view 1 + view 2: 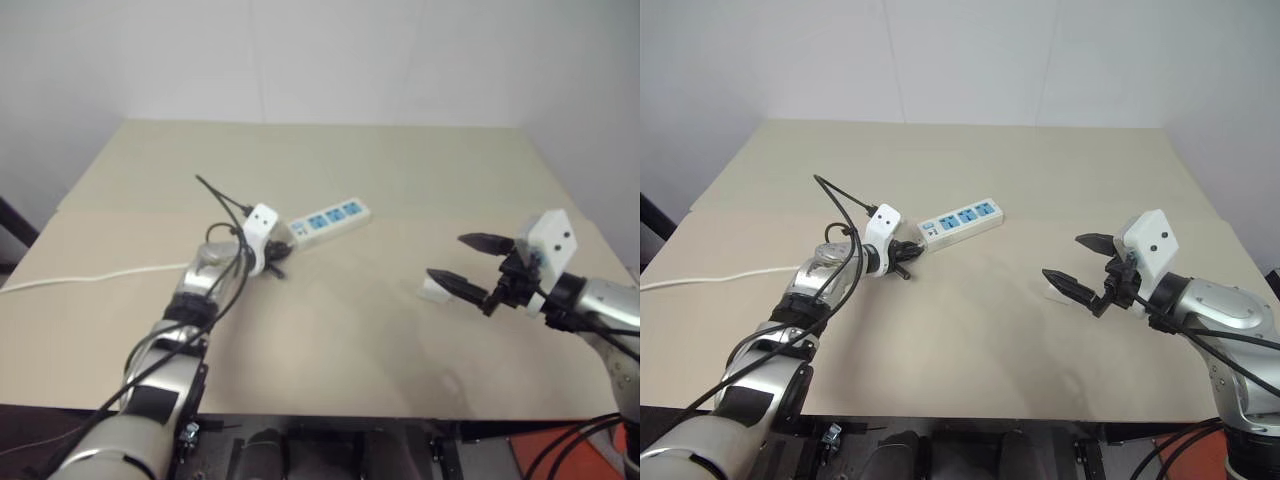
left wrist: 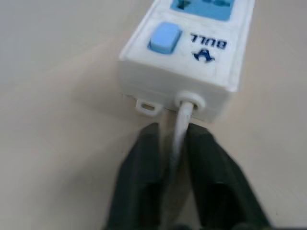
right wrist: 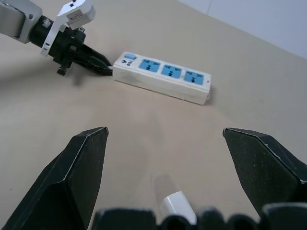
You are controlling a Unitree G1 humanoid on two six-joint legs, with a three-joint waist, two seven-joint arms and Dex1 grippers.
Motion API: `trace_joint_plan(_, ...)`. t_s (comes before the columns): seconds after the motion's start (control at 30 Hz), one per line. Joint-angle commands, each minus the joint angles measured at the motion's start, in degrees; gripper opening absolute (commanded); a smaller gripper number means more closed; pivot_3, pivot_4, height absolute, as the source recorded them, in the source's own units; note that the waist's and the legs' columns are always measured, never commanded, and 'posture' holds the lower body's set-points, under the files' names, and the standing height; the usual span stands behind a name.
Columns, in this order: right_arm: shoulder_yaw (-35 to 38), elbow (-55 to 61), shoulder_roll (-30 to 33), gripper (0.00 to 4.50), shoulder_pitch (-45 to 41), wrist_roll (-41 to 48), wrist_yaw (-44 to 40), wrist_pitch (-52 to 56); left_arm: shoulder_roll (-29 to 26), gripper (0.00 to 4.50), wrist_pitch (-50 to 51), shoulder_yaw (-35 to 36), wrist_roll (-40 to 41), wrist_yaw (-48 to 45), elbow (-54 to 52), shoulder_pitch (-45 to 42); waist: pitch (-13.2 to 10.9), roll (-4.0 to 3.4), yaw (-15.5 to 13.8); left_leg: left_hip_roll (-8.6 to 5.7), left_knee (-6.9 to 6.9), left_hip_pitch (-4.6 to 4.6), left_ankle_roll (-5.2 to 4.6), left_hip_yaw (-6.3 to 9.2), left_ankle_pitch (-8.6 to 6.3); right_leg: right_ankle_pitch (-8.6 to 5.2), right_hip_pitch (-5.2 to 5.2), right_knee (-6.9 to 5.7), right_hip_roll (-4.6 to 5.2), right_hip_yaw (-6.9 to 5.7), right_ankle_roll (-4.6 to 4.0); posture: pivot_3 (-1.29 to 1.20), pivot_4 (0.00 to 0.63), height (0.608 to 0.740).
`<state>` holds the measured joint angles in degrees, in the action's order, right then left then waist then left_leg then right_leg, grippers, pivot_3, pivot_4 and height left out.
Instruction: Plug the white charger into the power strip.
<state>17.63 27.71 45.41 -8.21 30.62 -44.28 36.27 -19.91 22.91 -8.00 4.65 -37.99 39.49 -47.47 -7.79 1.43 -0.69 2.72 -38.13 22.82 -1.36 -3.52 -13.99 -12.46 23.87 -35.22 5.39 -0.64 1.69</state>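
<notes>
1. The power strip [image 3: 162, 77] lies on the table [image 1: 400, 170], its switch end just ahead of the left gripper [image 2: 173, 143] and well apart from the right gripper [image 1: 1080, 262].
2. The white charger [image 3: 175, 205] lies on the table just below the right gripper, between its two fingers and near their base.
3. The left gripper is closed, its fingers [image 2: 141, 167] pinching the strip's thin cord [image 2: 178, 129] right where it leaves the housing.
4. The right gripper is spread wide, holding nothing, above the charger.

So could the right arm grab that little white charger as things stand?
Probably yes: the white charger lies on bare table just beneath the open right end effector, with nothing between them.
</notes>
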Motion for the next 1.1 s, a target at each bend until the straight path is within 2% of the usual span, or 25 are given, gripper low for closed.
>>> trace_joint_plan(0.03,1.36,1.22,0.29,4.5,-0.72,0.82,0.37,-1.22,-1.71,0.01,3.38,-0.59,-0.18,-2.66,-6.46,3.94,0.0,0.0,0.12,0.0,0.0,0.0,0.0,0.0,0.0,0.0,0.0,0.0,0.0,0.0,0.0,0.0,0.15,0.74)
trace_joint_plan(0.23,2.21,2.38,0.36,4.5,0.54,1.48,0.34,-0.76,-13.99,0.01,6.6,-1.6,3.95,-15.44,-33.87,20.47,0.02,-0.04,1.31,0.09,0.03,-0.01,0.0,-0.03,0.0,0.0,0.14,-0.11,-0.06,0.13,-0.02,0.0,0.15,0.74)
trace_joint_plan(0.37,3.05,3.39,0.35,4.5,1.86,1.89,0.74,-0.48,-20.03,0.01,11.41,1.28,7.15,-16.85,-46.83,29.0,0.02,-0.04,1.27,0.1,0.03,-0.07,0.0,-0.04,0.0,-0.02,0.12,-0.18,-0.03,0.14,-0.03,0.0,0.15,0.74)
trace_joint_plan(0.5,3.32,3.9,0.41,4.5,2.65,2.38,1.32,-0.41,-20.66,1.17,12.83,4.3,7.42,-12.51,-53.29,34.02,0.02,-0.04,0.62,0.09,0.03,-0.16,0.01,-0.04,0.0,-0.02,0.05,-0.21,-0.03,0.14,-0.02,0.0,0.15,0.74)
trace_joint_plan(0.63,3.65,4.31,0.74,4.5,3.13,2.99,1.47,-0.19,-20.84,2.44,6.7,8.86,13.07,-17.13,-57.38,39.28,0.02,-0.04,0.4,0.09,0.03,-0.13,0.01,-0.05,0.0,-0.03,0.1,-0.19,-0.05,0.16,-0.04,0.0,0.15,0.74)
trace_joint_plan(0.73,3.92,4.58,0.83,4.5,3.48,3.43,1.59,-0.05,-22.52,3.37,2.86,11.28,15.01,-20.17,-58.3,41.57,0.02,-0.04,0.32,0.1,0.04,-0.05,0.0,-0.05,-0.01,-0.04,0.18,-0.17,-0.05,0.16,-0.07,0.0,0.15,0.74)
trace_joint_plan(0.87,3.7,4.73,0.61,4.5,3.37,3.78,1.94,0.1,-16.89,4.47,-8.63,11.63,12.21,-15.85,-51.77,39.25,0.02,-0.05,-0.24,0.08,0.04,-0.13,0.0,-0.06,-0.01,-0.04,0.07,-0.16,-0.03,0.14,-0.08,0.0,0.15,0.74)
trace_joint_plan(1.0,2.81,4.66,-0.04,4.5,2.05,3.78,3.51,0.01,-10.82,4.47,-21.84,8.62,8.99,-15.68,-40.85,35.85,0.02,-0.05,-0.23,0.07,0.04,-0.36,0.0,-0.05,-0.01,-0.03,-0.28,-0.02,-0.03,0.08,-0.09,0.0,0.15,0.74)
trace_joint_plan(1.1,2.93,4.09,-0.87,4.5,0.44,4.04,5.93,0.59,-8.34,4.47,-25.29,6.8,8.86,-17.51,-33.57,32.68,0.02,-0.04,-0.07,0.08,0.04,-0.44,-0.02,-0.02,-0.03,-0.03,-0.43,0.08,-0.04,0.02,-0.09,0.0,0.15,0.74)
